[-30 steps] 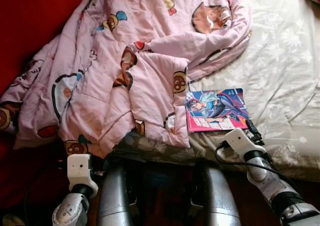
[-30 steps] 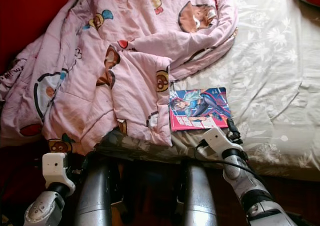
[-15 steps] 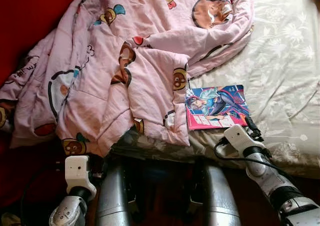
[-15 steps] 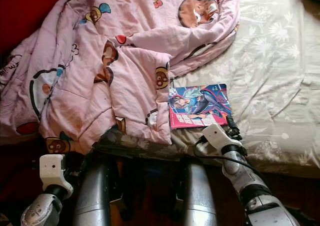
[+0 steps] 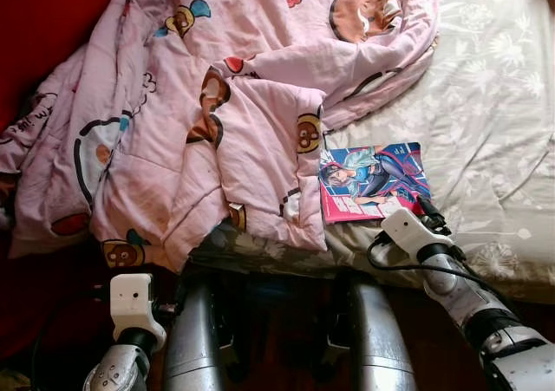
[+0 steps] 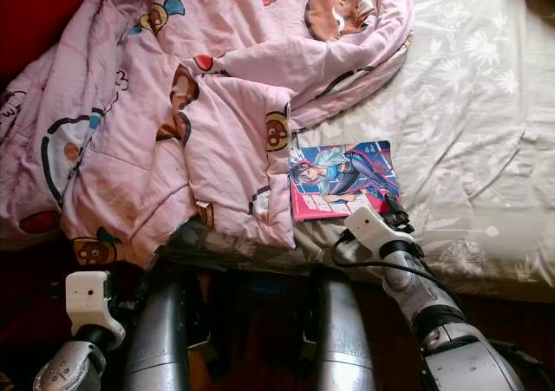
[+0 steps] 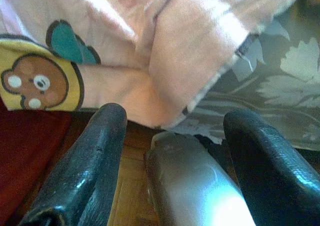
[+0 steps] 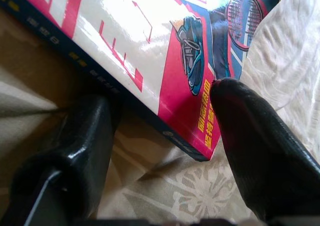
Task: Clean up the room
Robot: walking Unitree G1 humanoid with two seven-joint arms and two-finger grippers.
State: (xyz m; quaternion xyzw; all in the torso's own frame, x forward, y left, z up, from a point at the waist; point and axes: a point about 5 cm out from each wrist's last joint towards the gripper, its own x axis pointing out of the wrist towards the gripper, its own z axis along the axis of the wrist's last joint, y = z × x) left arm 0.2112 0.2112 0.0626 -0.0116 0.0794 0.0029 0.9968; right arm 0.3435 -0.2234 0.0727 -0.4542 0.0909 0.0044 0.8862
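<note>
Item: comic book [image 5: 375, 182], glossy illustrated cover, pink and blue; lying flat and face up on the bed [image 5: 494, 131], near the front edge of the mattress, just beside the hem of the pink cartoon quilt [image 5: 217, 105] and touching it

Handling, as judged: thin, light, fairly stiff along the spine but bendable across the cover; shiny cover probably slippery under hard pads; soft bedding beneath likely to give way and let one finger slide under an edge. Best taken at the near corner or near long edge, one finger above the cover and one below, pinched well in from the edge so as not to crease or tear the pages

Right gripper [image 8: 165, 151]: fingers parted, straddling the near corner of the book; one finger [image 8: 250, 136] over the cover at its corner, contact not certain; the other [image 8: 70, 151] low against the sheet beside the dark spine edge. Not yet closed on anything

Left gripper [image 7: 172, 151]: fingers spread and empty, hanging low by the robot's leg, facing the overhanging quilt and the patterned side of the mattress above a wooden floor

Quilt: soft, bulky, crumpled in a heap over the left half of the bed, spilling over the front edge; likely awkward to lift in one pinch

Containers: none to be made out; no box, bin or shelf for the book apparent from here
</note>
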